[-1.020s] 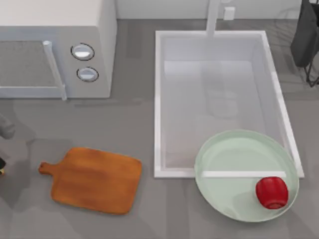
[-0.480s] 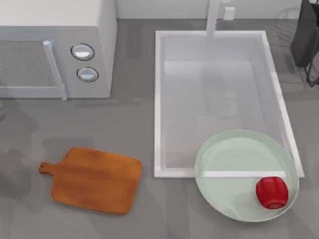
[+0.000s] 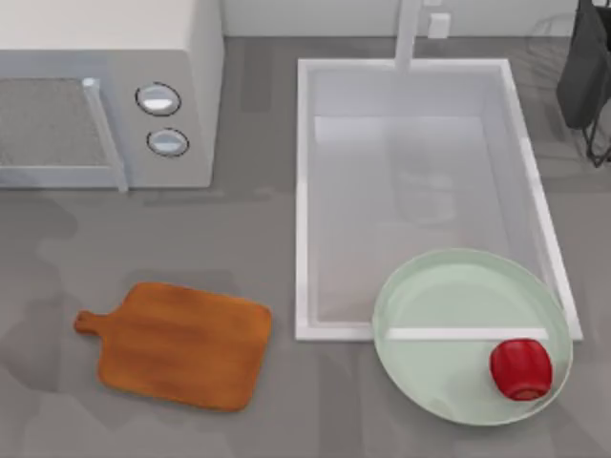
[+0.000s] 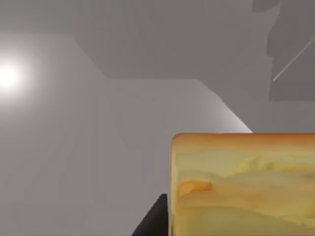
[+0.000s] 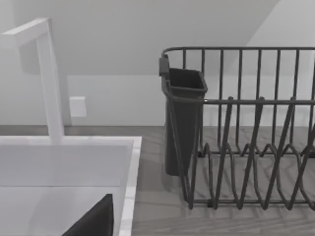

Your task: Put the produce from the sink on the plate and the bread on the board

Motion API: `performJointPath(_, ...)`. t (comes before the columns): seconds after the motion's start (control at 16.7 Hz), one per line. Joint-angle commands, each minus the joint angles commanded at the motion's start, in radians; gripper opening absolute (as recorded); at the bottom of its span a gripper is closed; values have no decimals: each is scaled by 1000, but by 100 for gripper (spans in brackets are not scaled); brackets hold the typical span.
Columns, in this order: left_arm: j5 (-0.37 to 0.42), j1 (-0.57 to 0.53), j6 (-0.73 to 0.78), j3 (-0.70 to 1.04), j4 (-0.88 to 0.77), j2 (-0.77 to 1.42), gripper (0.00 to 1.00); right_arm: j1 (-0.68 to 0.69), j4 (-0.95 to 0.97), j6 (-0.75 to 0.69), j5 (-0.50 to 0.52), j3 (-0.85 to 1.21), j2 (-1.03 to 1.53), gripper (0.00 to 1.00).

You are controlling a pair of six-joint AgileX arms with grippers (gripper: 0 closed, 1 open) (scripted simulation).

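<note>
Top view: red produce (image 3: 520,368) sits on the pale green plate (image 3: 449,305), toward the plate's lower right, inside the rim. The plate overlaps the lower right corner of the sink (image 3: 304,191), so part of the sink's white rim shows across the plate. Sink basin holds nothing but the plate's overlap; white faucet (image 3: 409,33) at its far edge. Wooden board (image 3: 181,343) lies on the counter at lower left, well apart from the sink, knob handle pointing left, nothing on it. Microwave (image 3: 105,91) at upper left, door shut, two round knobs on its front panel. Dark dish rack (image 3: 584,76) at the upper right edge. Left wrist view: bread (image 4: 243,184) is right up against the camera, golden-orange with a browned edge, with a dark finger tip (image 4: 153,221) just beside its edge; the toast looks held at the left gripper, but I cannot tell how far the claw is open or whether both fingers touch it. Background there is plain grey wall and a bright light spot. Right wrist view: sink corner (image 5: 129,162), faucet (image 5: 49,78), dish rack (image 5: 246,128) with a dark utensil cup (image 5: 183,118) on its side, and a dark finger tip (image 5: 96,221) low in the frame; right claw opening cannot be told.
</note>
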Motion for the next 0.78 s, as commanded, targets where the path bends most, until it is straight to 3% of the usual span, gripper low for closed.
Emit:
performJointPath(0.36,-2,-32,-64,3,8,9,0,0,0,0,0,0,0,100)
performJointPath(0.78,-9,-260,-523,-10,30,41,0,0,0,0,0,0,0,100)
